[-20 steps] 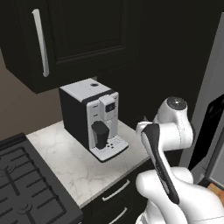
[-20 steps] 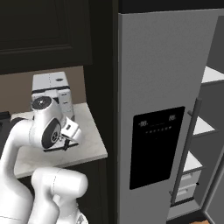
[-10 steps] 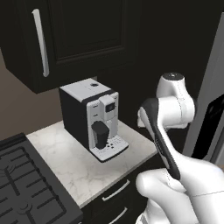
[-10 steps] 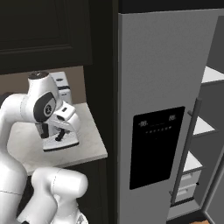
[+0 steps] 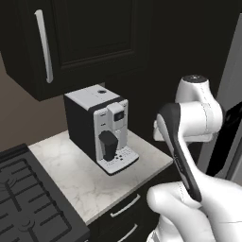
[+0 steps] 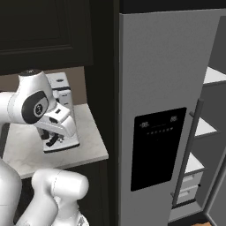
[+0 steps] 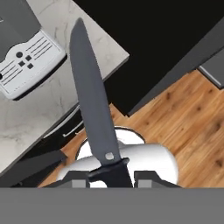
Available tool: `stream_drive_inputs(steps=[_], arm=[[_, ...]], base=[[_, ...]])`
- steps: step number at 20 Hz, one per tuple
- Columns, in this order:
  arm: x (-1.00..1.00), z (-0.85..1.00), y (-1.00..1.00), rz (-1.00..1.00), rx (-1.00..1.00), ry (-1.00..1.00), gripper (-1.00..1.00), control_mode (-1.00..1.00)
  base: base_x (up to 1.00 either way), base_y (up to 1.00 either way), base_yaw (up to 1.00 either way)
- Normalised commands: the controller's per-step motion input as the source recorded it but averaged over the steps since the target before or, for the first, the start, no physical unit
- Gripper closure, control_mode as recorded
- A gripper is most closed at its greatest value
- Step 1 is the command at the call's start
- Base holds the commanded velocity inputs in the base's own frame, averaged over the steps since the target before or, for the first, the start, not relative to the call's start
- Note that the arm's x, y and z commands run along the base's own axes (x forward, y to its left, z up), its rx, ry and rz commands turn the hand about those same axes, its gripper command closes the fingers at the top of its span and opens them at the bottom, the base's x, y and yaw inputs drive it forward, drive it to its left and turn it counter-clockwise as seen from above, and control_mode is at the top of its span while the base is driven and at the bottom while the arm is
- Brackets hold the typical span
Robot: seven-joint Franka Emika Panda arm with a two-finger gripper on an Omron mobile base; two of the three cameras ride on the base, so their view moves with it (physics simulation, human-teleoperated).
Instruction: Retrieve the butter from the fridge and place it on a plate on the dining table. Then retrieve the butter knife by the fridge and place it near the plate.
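- My gripper (image 7: 111, 175) is pinched nearly closed on the butter knife (image 7: 92, 100) handle, blade pointing away.
- Lifted above the counter (image 7: 57, 92) by the fridge (image 6: 163, 88), probably for carrying to the plate.

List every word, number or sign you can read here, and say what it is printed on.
No text can be read.
Fridge dispenser panel: pale digits and a row of small icons, too blurred to read.
Coffee machine: a small dark display and button marks, no legible characters.
Butter knife: no markings visible.
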Motion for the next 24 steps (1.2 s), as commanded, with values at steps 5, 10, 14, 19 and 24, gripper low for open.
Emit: stream_drive_inputs(steps=[5, 10, 14, 19, 24], arm=[[-0.05, 0.00, -0.23, 0.00, 0.00, 0.00, 1.00, -1.00], [-0.06, 0.00, -0.07, 0.00, 0.00, 0.00, 1.00, -1.00], [0.00, 0.00, 0.00, 0.00, 0.00, 0.00, 1.00, -1.00], [-0.19, 0.00, 0.00, 0.00, 0.00, 0.00, 1.00, 1.00], [0.00, 0.00, 0.00, 0.00, 0.00, 0.00, 1.00, 1.00]], base=[[0.00, 0.00, 0.00], [0.00, 0.00, 0.00], [0.00, 0.00, 0.00], [-0.10, 0.00, 0.00], [-0.60, 0.00, -0.02]])
